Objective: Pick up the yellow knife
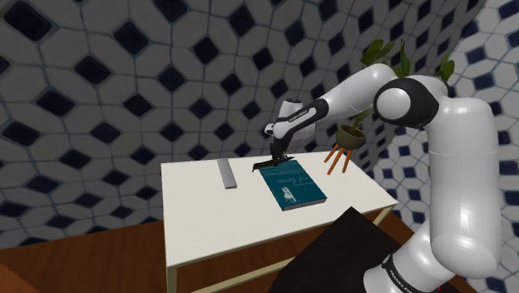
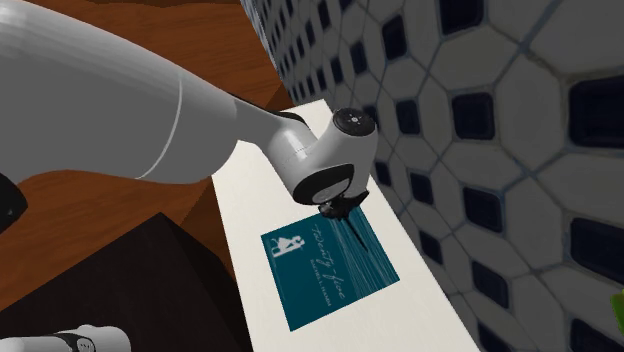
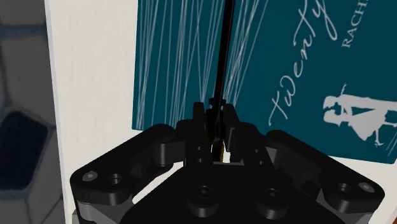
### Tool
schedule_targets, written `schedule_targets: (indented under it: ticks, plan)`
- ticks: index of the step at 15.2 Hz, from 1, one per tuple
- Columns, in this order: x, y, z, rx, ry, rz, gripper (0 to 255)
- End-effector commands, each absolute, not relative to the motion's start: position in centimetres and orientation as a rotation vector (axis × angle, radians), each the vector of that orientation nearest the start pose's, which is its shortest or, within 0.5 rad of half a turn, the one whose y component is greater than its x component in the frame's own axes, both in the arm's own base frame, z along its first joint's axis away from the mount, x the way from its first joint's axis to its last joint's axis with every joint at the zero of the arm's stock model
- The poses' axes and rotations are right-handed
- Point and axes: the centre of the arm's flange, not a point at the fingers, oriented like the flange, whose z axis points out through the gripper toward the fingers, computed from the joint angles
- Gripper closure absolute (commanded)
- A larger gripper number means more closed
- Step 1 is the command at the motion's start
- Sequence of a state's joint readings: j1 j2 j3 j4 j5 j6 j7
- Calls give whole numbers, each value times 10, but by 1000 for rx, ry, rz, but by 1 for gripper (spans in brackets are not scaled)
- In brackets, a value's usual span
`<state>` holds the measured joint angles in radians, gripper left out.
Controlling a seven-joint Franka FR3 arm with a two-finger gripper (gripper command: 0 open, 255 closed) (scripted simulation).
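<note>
My black gripper (image 3: 216, 130) is shut on a thin knife (image 3: 222, 63). The blade looks dark and runs straight out from between the fingers, and a sliver of yellow shows at the grip. The knife reaches out over a teal book (image 3: 286, 70) with white lettering that lies on the white table (image 3: 89, 95). In the shoulder view the gripper (image 1: 274, 161) hangs at the far end of the book (image 1: 291, 185). In the second exterior view the knife (image 2: 356, 232) slants down from the gripper (image 2: 338, 208) across the book's (image 2: 325, 270) corner. Whether the blade touches the cover is unclear.
A grey bar (image 1: 227, 173) lies on the table (image 1: 216, 216) to the shoulder view's left of the book. A potted plant (image 1: 352, 136) on orange legs stands on the table's far right corner. Tiled walls (image 2: 480, 120) close off the back. The dark stand (image 1: 349, 250) is below.
</note>
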<state>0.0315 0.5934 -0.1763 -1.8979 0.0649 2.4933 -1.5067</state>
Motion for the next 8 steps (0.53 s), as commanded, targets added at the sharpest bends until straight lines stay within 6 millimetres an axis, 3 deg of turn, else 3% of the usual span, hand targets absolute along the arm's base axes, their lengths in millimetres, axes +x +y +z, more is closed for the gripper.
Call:
schedule_targets:
  ticks: [1, 6, 8]
  plan:
    - [626, -87, 202, -2500, -1981, 55, 255]
    - [626, -87, 228, -2500, -1981, 55, 255]
    - [626, -87, 229, -2500, -1981, 55, 255]
